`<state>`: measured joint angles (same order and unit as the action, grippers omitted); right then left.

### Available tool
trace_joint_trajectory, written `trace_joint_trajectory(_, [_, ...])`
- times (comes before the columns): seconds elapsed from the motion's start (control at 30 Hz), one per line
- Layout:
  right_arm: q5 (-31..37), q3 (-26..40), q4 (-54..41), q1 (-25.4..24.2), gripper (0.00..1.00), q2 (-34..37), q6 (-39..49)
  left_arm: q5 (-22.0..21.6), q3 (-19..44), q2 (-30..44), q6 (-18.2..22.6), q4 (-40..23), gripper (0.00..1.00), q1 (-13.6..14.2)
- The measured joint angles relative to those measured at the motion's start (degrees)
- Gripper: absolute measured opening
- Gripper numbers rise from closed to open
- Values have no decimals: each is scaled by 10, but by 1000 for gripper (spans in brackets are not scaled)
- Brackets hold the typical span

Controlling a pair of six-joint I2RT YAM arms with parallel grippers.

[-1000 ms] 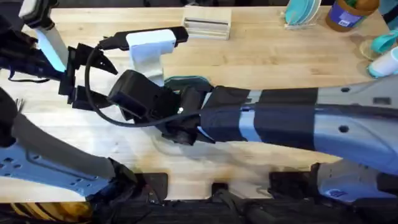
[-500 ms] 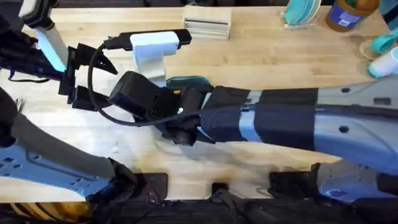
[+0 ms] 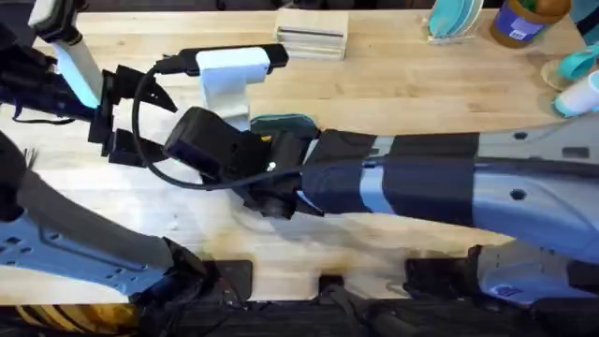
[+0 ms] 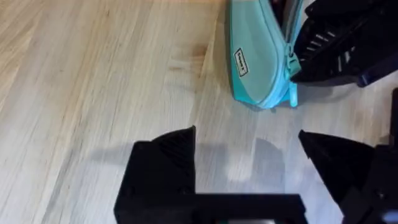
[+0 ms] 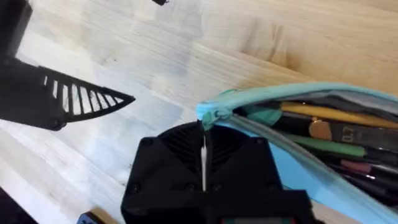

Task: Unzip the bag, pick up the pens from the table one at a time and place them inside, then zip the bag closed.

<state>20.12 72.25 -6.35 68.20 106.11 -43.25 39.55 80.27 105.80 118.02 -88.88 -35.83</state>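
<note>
Arms meet over the table [image 3: 393, 84]: my right one stretches across to centre, its gripper [image 5: 204, 163] pinched tight at the open end of the bag [image 5: 323, 143], pens [image 5: 336, 118] inside. My left gripper [image 4: 249, 165] hangs beside it, fingers spread, holding nothing.

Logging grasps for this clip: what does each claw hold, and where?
Right claw is shut at the zipper end of the open bag. Left claw is open, holding nothing.
</note>
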Motion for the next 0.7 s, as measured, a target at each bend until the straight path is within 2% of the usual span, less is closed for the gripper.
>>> trace_joint_trajectory(0.2, [0,0,-1,0,32,-15,2,0,0,0,0,0,994,0])
trace_joint_trajectory(0.47, [0,0,-30,-1,31,-70,27,0,0,0,0,0,993,0])
trace_joint_trajectory(0.7, [-1,0,-33,-15,30,-80,30,0,0,0,0,0,993,0])
